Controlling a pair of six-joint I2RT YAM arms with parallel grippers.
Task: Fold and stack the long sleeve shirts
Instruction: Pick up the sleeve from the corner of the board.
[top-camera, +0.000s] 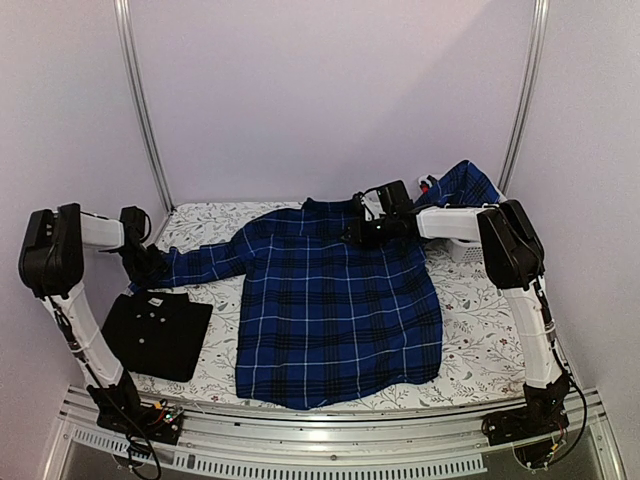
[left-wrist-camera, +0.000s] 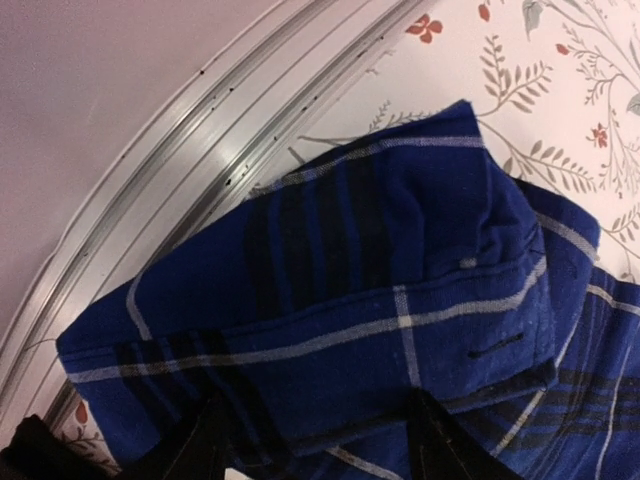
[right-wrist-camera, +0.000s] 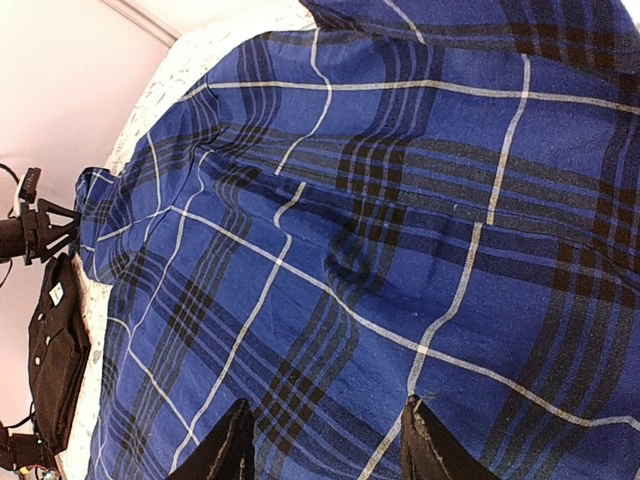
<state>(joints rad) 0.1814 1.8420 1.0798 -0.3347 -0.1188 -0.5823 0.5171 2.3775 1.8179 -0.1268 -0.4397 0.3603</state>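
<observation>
The blue plaid shirt (top-camera: 335, 300) lies spread flat on the table, collar at the far end. Its left sleeve runs left to my left gripper (top-camera: 150, 263). In the left wrist view the sleeve cuff (left-wrist-camera: 400, 260) lies between the open fingers of that gripper (left-wrist-camera: 325, 450). My right gripper (top-camera: 358, 232) hovers over the shirt's far right shoulder area; in the right wrist view it (right-wrist-camera: 330, 445) is open just above the plaid cloth (right-wrist-camera: 400, 220). The shirt's right sleeve (top-camera: 465, 185) is draped up at the far right. The black shirt (top-camera: 158, 332) lies folded at the near left and shows in the right wrist view (right-wrist-camera: 55, 350).
A white lattice basket (top-camera: 462, 250) stands at the far right, under my right forearm. The table carries a floral cloth (top-camera: 480, 340). A metal frame rail (left-wrist-camera: 200, 130) runs close beside the cuff at the table's left edge.
</observation>
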